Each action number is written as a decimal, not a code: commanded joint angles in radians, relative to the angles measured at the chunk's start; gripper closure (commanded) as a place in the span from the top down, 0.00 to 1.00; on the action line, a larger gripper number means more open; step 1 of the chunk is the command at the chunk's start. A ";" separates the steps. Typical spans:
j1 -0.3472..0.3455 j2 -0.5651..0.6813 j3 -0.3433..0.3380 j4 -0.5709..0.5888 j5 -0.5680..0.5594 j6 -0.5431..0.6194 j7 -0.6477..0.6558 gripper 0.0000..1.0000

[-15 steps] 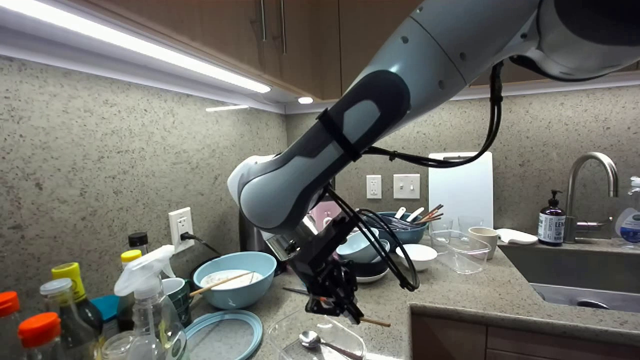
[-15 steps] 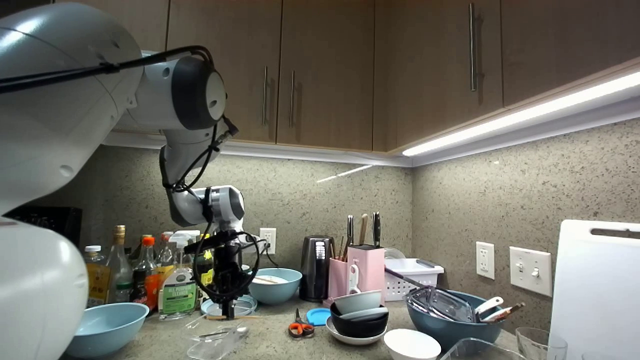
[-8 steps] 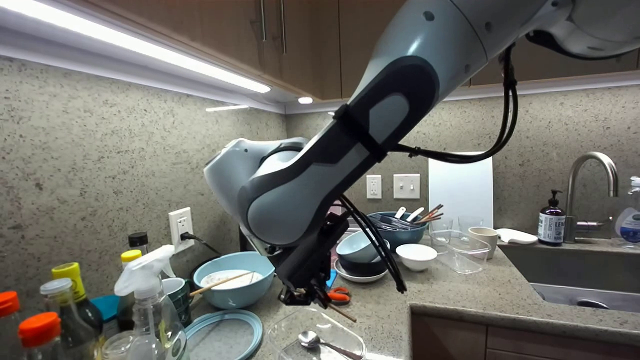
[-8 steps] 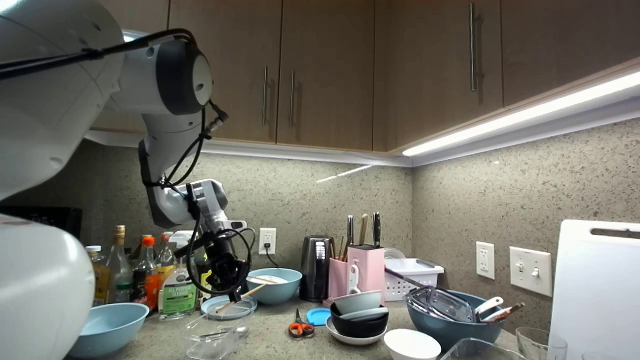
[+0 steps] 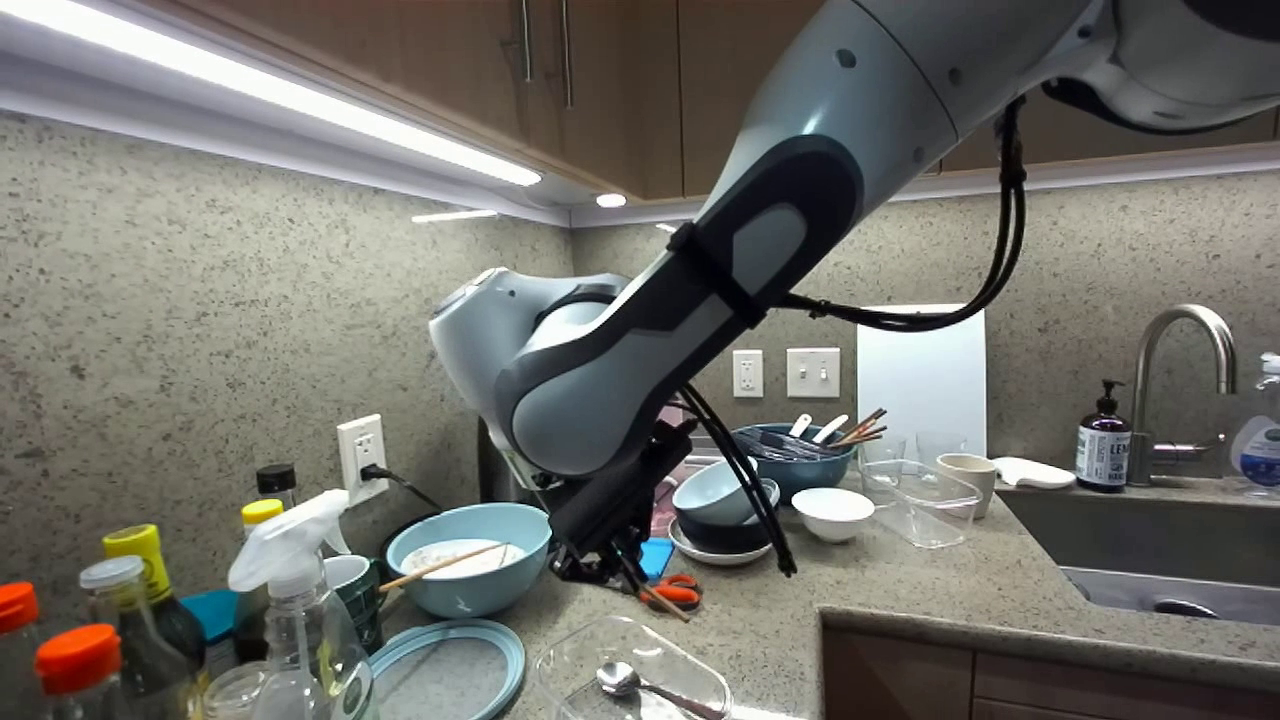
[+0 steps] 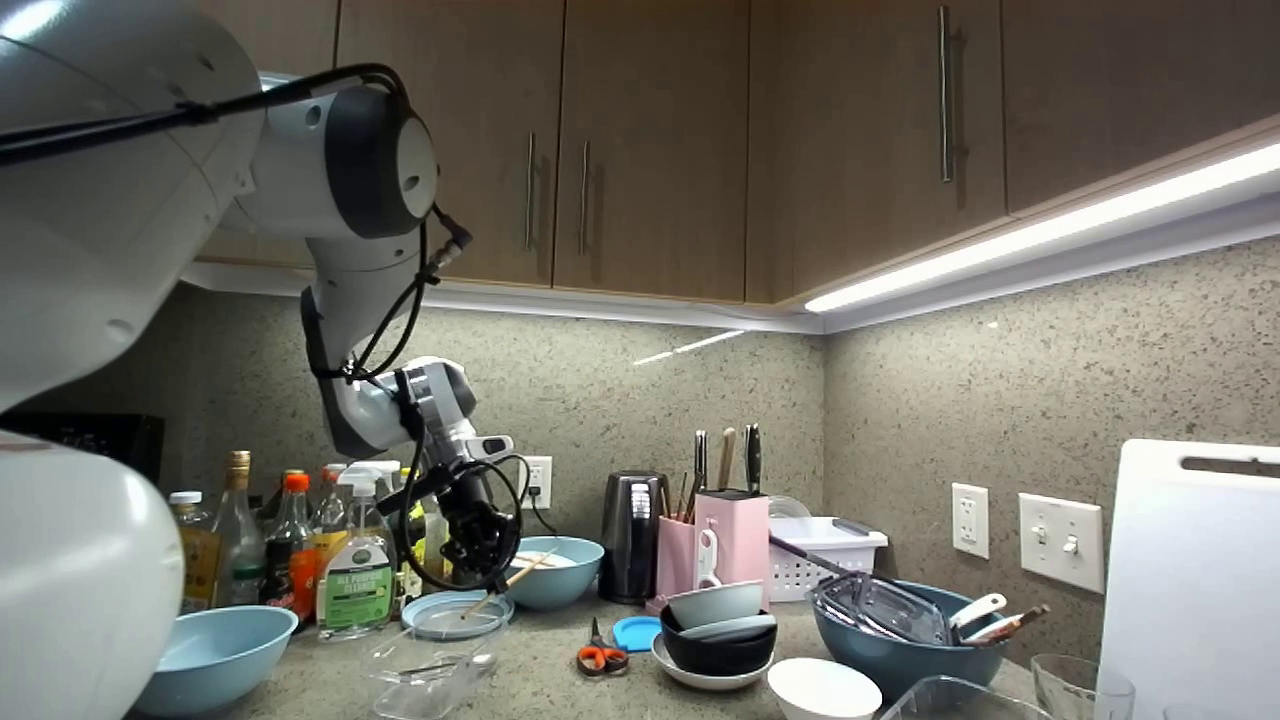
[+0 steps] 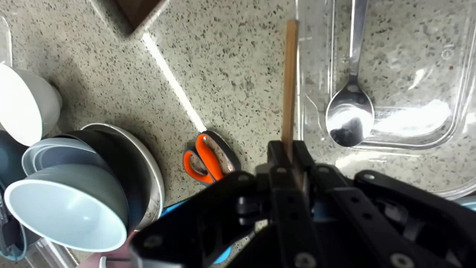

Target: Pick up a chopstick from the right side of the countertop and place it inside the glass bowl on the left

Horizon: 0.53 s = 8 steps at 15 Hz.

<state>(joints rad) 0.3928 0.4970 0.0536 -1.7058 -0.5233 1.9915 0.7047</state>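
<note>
Gripping chopstick (image 7: 290, 82) | between jaws of gripper (image 7: 290, 150) | one end jutting beyond

Free countertop (image 7: 258, 108) between scissors (image 7: 211, 159) and container (image 7: 315, 70)

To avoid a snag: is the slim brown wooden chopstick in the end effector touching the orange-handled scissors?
No, the wrist view shows bare speckled stone countertop between chopstick and scissors.
</note>
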 commanded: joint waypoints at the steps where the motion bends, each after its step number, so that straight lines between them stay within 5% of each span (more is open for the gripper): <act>1: 0.003 0.003 -0.002 0.004 0.002 -0.003 -0.001 0.02; 3: -0.003 0.025 0.018 0.055 0.027 -0.001 -0.061 0.02; 8: 0.037 0.082 0.068 0.213 0.204 -0.297 -0.094 0.02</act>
<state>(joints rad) 0.4120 0.5380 0.1025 -1.5871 -0.4123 1.8536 0.6347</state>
